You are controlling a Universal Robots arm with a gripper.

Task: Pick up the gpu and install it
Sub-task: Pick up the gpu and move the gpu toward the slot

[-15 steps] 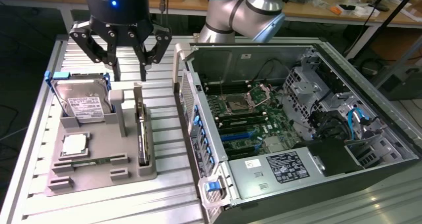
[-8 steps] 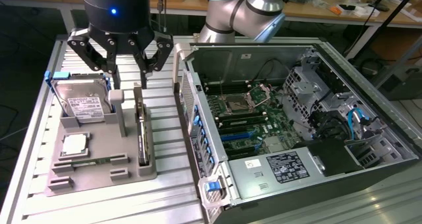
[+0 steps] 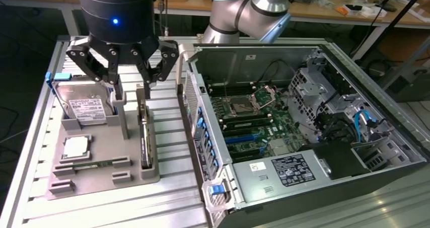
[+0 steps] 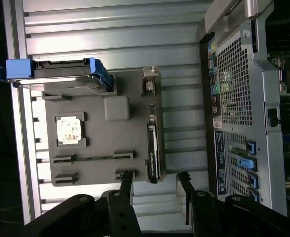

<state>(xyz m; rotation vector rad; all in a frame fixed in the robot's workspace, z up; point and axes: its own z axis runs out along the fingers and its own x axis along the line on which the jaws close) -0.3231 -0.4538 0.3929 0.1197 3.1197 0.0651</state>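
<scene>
Item: gpu (image 4: 154, 143), a thin dark card standing on edge in a slot of the grey tray (image 4: 113, 145).
Location: the tray's side nearest the open computer case (image 3: 295, 102); in the exterior view it is toward that view's right of the tray, on the slatted table (image 3: 168, 198).
Long axis: runs the length of the tray, parallel to the case wall beside it.
Pointing: the silvery bracket end lies toward the hard drive (image 3: 84, 107) end of the tray; the plain end lies toward the opposite end.
Gripper (image 4: 155, 178): hangs above the tray and holds nothing.
Fingers (image 4: 126, 181): spread apart, with bare gaps on both sides of the card.
Key relation: in the wrist view one finger stands on each side of the card's line, at its plain end, so the closing direction looks to cross the card's thin width rather than its length.
Height: in the exterior view the fingertips appear to stand above the card's top edge; contact cannot be made out.
Neighbours in tray: processor chip (image 4: 68, 129), memory stick (image 4: 93, 158).
</scene>
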